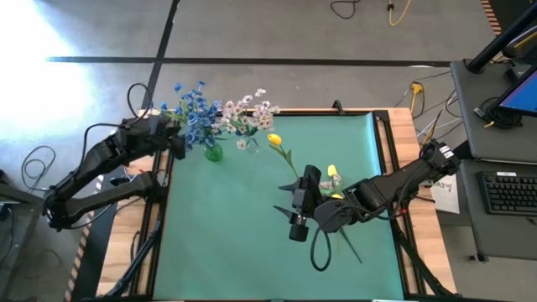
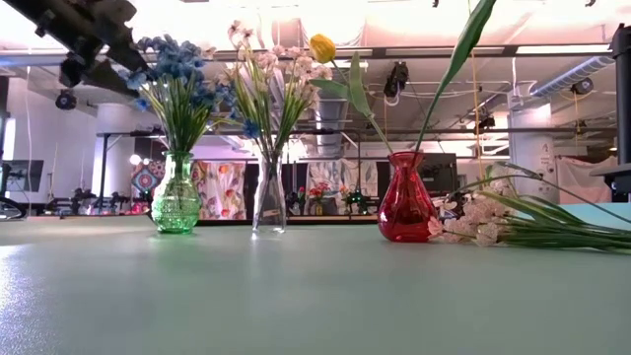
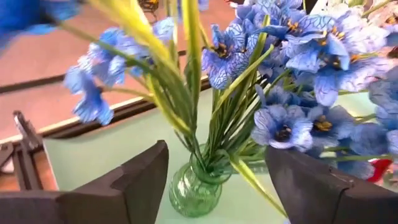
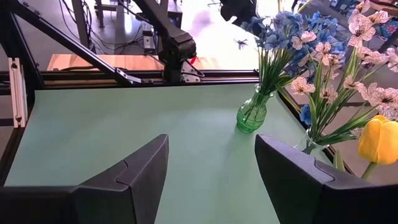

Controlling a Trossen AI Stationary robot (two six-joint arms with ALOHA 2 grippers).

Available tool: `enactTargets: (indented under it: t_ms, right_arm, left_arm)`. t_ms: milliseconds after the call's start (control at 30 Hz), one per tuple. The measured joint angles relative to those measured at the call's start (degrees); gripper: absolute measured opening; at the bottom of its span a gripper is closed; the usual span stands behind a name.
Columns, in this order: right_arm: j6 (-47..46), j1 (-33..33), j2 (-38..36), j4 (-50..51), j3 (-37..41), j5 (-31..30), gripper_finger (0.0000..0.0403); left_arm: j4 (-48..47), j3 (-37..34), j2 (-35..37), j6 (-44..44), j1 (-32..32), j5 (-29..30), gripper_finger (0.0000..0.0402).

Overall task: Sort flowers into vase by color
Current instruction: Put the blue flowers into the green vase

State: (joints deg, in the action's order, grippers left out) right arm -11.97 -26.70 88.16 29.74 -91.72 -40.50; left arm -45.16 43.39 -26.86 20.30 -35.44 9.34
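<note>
**Three vases, three colours, one spray on the mat**

Although the high view flattens the vases into small blobs under their blossoms, the low view gives their shapes: a ribbed green glass vase (image 2: 176, 202) with a round belly, a slim clear glass vase (image 2: 268, 202), and a smooth red glass vase (image 2: 405, 202) with a narrow neck. All three stand upright on the green mat (image 2: 296, 296), well apart in a row.

The blue flowers (image 2: 177, 74) fill the green vase, their grassy leaves fanning out from its mouth. The pink-white flowers (image 2: 261, 69) stand in the clear vase. A yellow tulip (image 2: 322, 47) leans on a long stalk from the red vase.

Only the low view shows clearly a further pale pink spray (image 2: 473, 222) lying flat on the mat just beside the red vase.

The left gripper (image 3: 214, 180) hovers at the blue blossoms above the green vase; its wrist view shows both matte dark fingers spread, with the stalks in the gap between them, touching neither.

The right gripper (image 4: 211, 174) hangs over the middle of the mat, fingers spread, nothing between them.
</note>
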Motion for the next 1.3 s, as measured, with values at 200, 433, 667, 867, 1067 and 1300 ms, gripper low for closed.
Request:
enactTargets:
  t_ms: [200, 433, 667, 867, 1067, 1300]
  right_arm:
    - [0.0, 0.0, 0.0, 0.0, 0.0, 0.0, 0.0233]
    - [0.4, 0.0, 0.0, 0.0, 0.0, 0.0, 0.0233]
    - [0.6, 0.0, 0.0, 0.1, 0.0, 0.1, 0.0233]
    - [1.0, 0.0, 0.0, 0.2, 0.0, 0.2, 0.0233]
    - [1.0, 0.0, 0.0, 0.2, 0.0, 0.2, 0.0233]
    - [1.0, 0.0, 0.0, 0.1, 0.0, 0.2, 0.0233]
  left_arm:
    - [-4.0, 1.2, 1.3, 3.4, 0.0, 0.1, 0.0270]
    - [0.5, -3.0, 2.3, 8.4, 0.0, 1.9, 0.0271]
    - [10.8, -7.8, 2.6, 8.8, -0.1, 5.2, 0.0271]
    - [19.2, -13.1, 1.8, 9.3, -0.9, 5.7, 0.0271]
    - [29.8, -17.6, 1.7, 8.7, -1.5, 6.2, 0.0270]
    - [35.1, -19.9, 1.0, 7.6, -1.6, 6.4, 0.0226]
